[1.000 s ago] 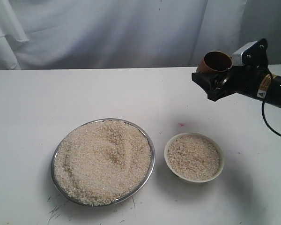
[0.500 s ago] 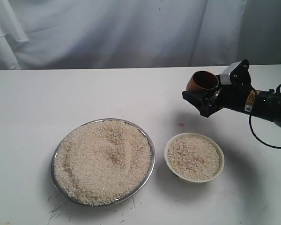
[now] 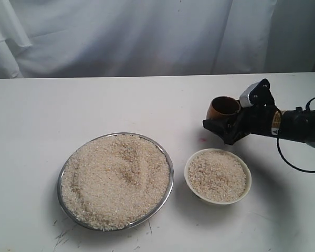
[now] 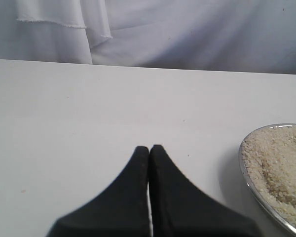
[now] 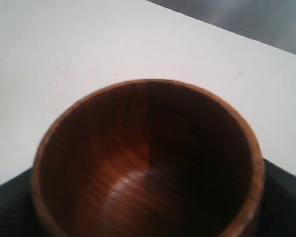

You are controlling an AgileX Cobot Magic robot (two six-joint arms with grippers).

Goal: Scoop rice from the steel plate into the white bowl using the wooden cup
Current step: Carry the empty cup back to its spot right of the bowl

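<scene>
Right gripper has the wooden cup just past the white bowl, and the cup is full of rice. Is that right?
Not quite. The right gripper does hold the wooden cup just past the white bowl, but the cup is empty. The right wrist view looks straight into it and shows only bare wood inside.

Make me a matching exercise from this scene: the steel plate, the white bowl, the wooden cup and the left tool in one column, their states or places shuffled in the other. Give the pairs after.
Column one
1. steel plate
2. white bowl
3. wooden cup
4. left tool

Column two
A. shut, holding nothing
B. empty, reddish-brown inside
C. heaped with rice, the dish on the left of the exterior view
D. filled with rice, the smaller dish, nearest the cup

Pairs: 1-C, 2-D, 3-B, 4-A
</scene>
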